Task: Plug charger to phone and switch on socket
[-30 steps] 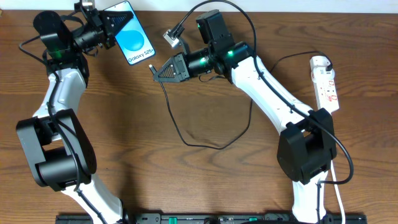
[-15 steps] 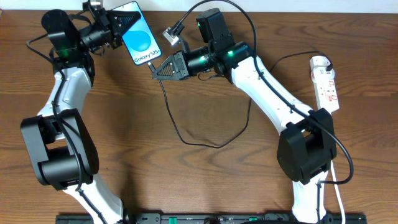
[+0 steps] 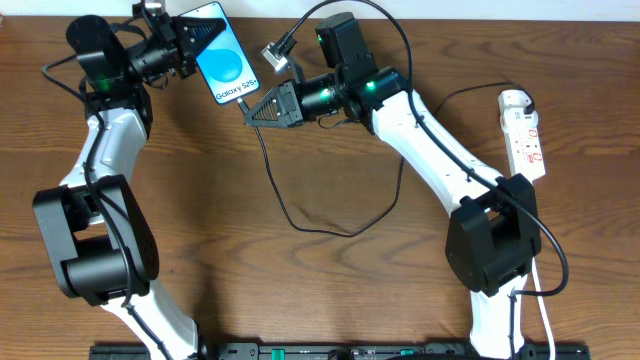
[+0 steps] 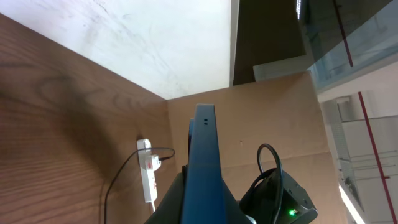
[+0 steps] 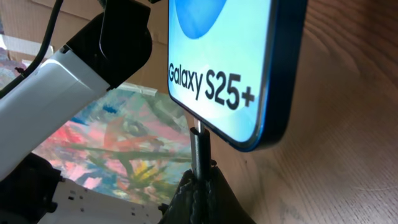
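The phone, clamped in the left gripper, meets the tip of the charger, pinched by the right gripper. Its blue screen reads "Galaxy S25+".

Phone: pale blue screen, deeper blue circle, dark lettering, navy rim. Charger: black cable, grey metal tip. Socket: white, red switch marks; its cord white. Table: brown, streaked wood grain. My arms: white shells, black joints, green lights. My right gripper: black.
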Action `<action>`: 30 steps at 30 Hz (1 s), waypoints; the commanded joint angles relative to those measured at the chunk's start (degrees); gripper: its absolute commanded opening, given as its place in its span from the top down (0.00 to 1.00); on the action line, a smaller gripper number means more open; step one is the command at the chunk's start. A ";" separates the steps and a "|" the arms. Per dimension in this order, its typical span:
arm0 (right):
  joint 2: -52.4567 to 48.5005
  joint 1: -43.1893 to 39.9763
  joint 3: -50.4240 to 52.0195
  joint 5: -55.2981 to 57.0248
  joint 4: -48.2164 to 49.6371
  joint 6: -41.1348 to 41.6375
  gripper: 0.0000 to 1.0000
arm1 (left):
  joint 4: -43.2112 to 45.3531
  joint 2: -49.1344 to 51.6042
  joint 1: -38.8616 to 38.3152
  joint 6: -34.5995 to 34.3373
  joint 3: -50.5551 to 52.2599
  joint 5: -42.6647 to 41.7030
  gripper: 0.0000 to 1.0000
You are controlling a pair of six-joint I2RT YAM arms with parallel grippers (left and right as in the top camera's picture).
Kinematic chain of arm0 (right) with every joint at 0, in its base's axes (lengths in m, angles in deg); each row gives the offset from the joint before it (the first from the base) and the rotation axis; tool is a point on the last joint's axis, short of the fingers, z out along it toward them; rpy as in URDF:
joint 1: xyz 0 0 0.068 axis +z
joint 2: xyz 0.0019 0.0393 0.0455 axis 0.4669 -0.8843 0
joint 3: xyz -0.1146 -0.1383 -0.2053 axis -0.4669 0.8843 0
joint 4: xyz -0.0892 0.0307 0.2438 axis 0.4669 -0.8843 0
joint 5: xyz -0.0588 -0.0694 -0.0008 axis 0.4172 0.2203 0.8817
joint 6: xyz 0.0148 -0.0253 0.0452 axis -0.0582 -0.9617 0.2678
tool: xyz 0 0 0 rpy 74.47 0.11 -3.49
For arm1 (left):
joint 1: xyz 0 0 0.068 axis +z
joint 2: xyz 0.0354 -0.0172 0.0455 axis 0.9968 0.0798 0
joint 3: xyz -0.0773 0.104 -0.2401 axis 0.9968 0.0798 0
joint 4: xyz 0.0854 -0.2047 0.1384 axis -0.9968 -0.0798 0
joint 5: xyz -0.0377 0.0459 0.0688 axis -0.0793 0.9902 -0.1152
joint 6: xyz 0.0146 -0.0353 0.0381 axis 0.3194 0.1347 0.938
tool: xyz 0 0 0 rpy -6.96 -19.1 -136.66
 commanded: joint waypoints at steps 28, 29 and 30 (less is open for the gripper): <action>-0.33 -0.63 -0.20 1.44 3.78 6.03 0.99 | 0.70 -0.83 0.22 -0.61 -0.66 1.77 0.93; -0.33 -0.63 -0.20 1.64 3.80 6.03 0.99 | 0.70 -0.83 0.22 -0.61 -0.66 1.81 0.93; -0.33 -0.63 -0.20 1.88 3.82 6.03 0.99 | 0.70 -0.83 0.31 -0.63 -0.66 1.84 0.93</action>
